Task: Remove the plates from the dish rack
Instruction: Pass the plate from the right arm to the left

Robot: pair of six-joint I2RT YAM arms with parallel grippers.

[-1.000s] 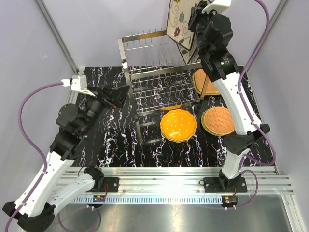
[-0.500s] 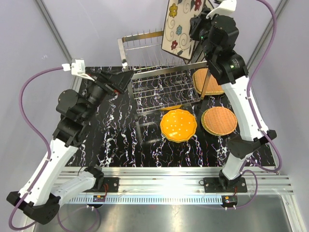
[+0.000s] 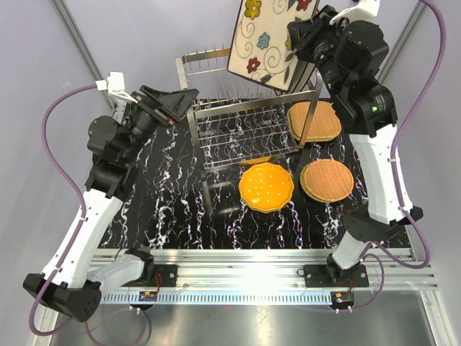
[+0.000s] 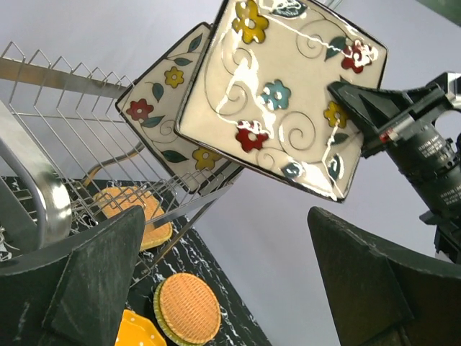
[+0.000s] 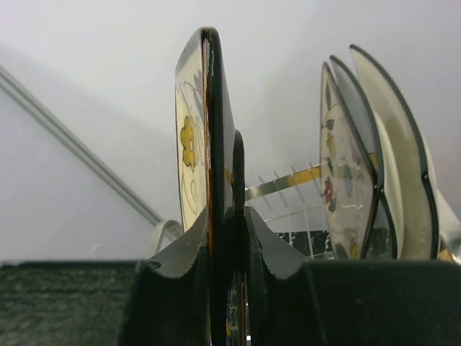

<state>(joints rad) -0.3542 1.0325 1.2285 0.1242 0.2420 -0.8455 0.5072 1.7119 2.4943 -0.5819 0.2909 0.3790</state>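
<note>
Where the top camera looks: right gripper (image 3: 294,34) clamps a square flowered plate (image 3: 265,42) above the dish rack (image 3: 248,108); left gripper (image 3: 186,107) spread wide, empty.
Left wrist: second flowered plate (image 4: 160,108) leans in the rack.
Right wrist: fingers (image 5: 180,288) pinch plate edge.

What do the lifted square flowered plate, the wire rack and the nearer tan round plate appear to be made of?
The square flowered plate: likely glazed ceramic, glossy, with bright glare streaks. The wire rack: polished metal, probably steel; thin shiny silver rods. The nearer tan round plate: matte woven texture; fibre or moulded plastic, unclear.
</note>
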